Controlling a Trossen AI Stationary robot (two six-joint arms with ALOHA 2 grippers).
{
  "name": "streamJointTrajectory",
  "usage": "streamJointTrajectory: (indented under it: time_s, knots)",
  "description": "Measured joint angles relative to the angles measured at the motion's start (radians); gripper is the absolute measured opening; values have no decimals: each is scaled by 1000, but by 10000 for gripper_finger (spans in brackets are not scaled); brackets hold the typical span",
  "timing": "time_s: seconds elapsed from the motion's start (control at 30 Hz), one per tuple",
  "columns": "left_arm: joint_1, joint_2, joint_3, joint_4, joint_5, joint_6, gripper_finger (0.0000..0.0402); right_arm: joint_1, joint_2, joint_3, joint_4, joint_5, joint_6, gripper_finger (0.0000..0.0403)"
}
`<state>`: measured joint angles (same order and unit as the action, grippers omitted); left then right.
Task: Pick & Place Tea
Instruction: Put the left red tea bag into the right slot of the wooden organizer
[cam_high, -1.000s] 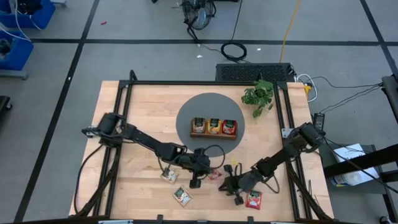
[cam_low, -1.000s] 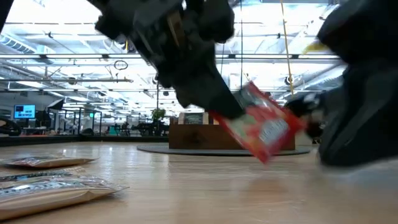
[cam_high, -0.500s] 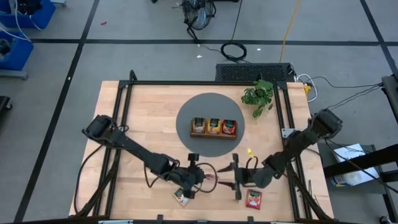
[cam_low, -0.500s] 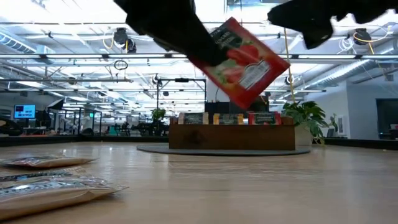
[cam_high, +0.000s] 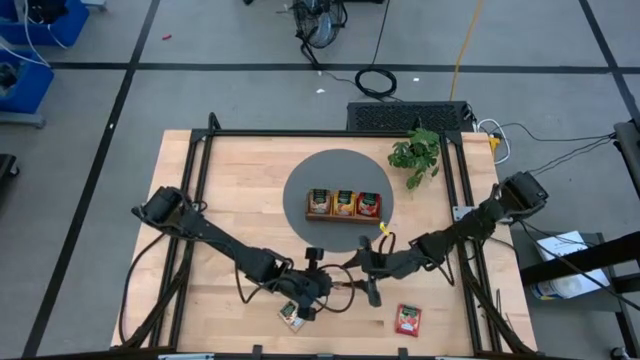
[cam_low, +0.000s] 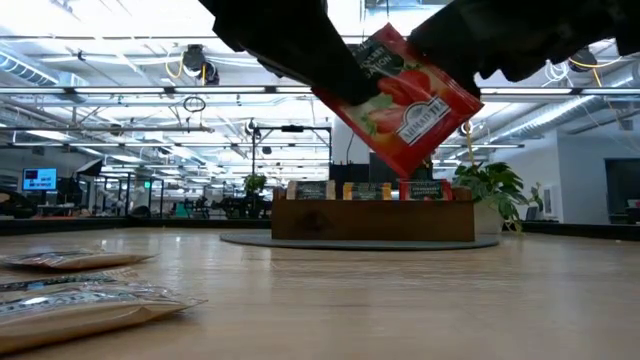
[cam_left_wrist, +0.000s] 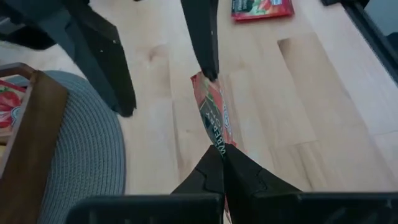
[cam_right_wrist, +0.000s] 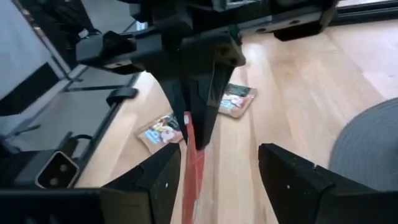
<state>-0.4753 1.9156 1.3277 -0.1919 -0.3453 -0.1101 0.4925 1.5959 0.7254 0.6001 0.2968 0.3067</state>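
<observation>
A red tea sachet (cam_low: 405, 105) hangs in the air above the table's near middle, tilted. My left gripper (cam_high: 325, 285) is shut on it. My right gripper (cam_high: 362, 281) is open, and its fingers stand on either side of the sachet's free end (cam_left_wrist: 202, 84). Seen from the right wrist, the sachet (cam_right_wrist: 191, 168) is edge-on between those fingers, close to one of them. The brown wooden tray (cam_high: 344, 217) holds three sachets on a grey round mat (cam_high: 338, 170). My left gripper pinches the red sachet's near end (cam_left_wrist: 219, 144) between its two shut fingers. It comes from the table's left. The sachet is lifted clear of the table and sticks out past the fingertips, edge-on and tilted. My right gripper: one finger (cam_left_wrist: 205, 43) ends right at the sachet's free corner; I cannot tell whether it touches.
Another red sachet (cam_high: 408, 320) lies near the table's front edge on the right. A cream sachet (cam_high: 293, 315) lies under my left arm, and a second cream sachet (cam_right_wrist: 158, 132) lies near it. A potted plant (cam_high: 417, 152) stands at the far right.
My left gripper has lifted the red sachet from just above the table to well clear of it, and the sachet has tipped. My right gripper has risen and gone toward the table's left and far side, up to the sachet's free end.
</observation>
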Motion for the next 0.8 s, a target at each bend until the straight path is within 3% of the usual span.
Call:
streamJointTrajectory:
  time_s: [0.4,0.8]
  knots:
    - [32,38,0,30,31,-6,1,-33,5,67,-153,-39,37,189]
    - [42,40,0,42,55,-15,2,-35,6,66,-186,-48,8,29]
